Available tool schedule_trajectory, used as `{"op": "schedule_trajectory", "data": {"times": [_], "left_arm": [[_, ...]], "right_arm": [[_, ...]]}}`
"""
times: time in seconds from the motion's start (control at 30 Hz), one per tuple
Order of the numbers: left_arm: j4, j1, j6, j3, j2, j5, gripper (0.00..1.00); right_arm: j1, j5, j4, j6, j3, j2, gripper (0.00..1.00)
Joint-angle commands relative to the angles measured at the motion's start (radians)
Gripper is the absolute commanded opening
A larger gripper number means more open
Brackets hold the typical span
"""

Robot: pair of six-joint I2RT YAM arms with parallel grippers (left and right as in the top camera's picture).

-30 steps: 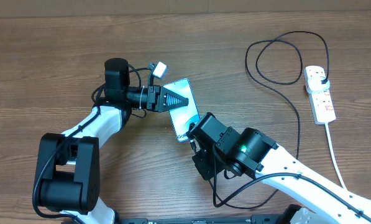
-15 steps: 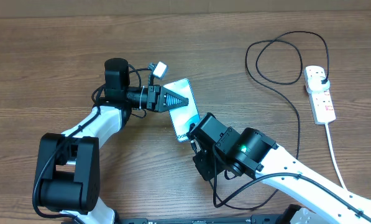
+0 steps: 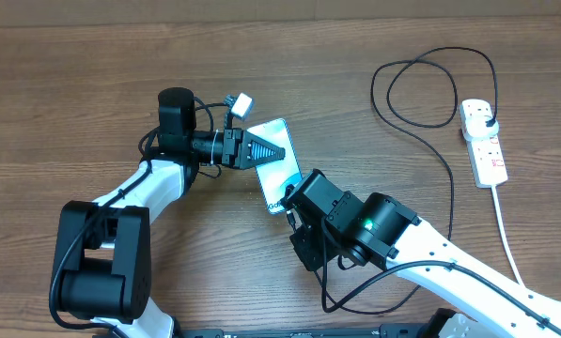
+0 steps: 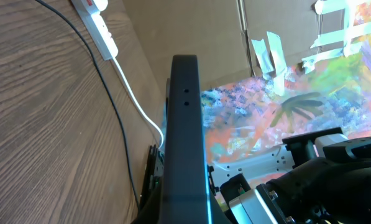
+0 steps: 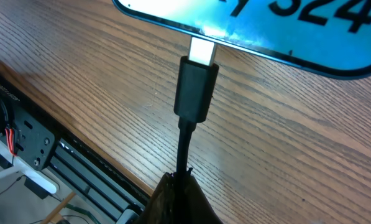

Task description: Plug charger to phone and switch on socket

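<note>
The phone (image 3: 281,165) with its lit blue-teal screen is held up above the table, and my left gripper (image 3: 269,150) is shut on its far end; its dark edge (image 4: 184,124) fills the left wrist view. My right gripper (image 3: 294,199) is shut on the charger cable (image 5: 185,146) just behind its connector tip (image 5: 196,78). The tip's metal end sits at the phone's lower edge (image 5: 266,37); I cannot tell how far it is in. The black cable (image 3: 446,169) loops back to a white plug (image 3: 487,116) in the white socket strip (image 3: 484,145) at the right.
The strip's thick white cord (image 3: 507,235) runs toward the table's front right. A small white object (image 3: 241,104) on a cable sits by the left arm. The table's front edge (image 5: 79,134) shows close under the right gripper.
</note>
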Motion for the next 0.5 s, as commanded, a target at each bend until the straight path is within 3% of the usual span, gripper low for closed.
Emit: {"op": "schedule_trajectory", "data": {"times": [0.0,0.47], "left_arm": [[0.008,0.006,0.001,-0.003,0.005,0.028,0.04],[0.008,0.005,0.001,-0.003,0.005,0.028,0.04]], "right_arm": [[-0.005,0.005,0.002,-0.004,-0.002,-0.007,0.04],[-0.005,0.017,-0.011,-0.004,-0.002,-0.007,0.04]]}}
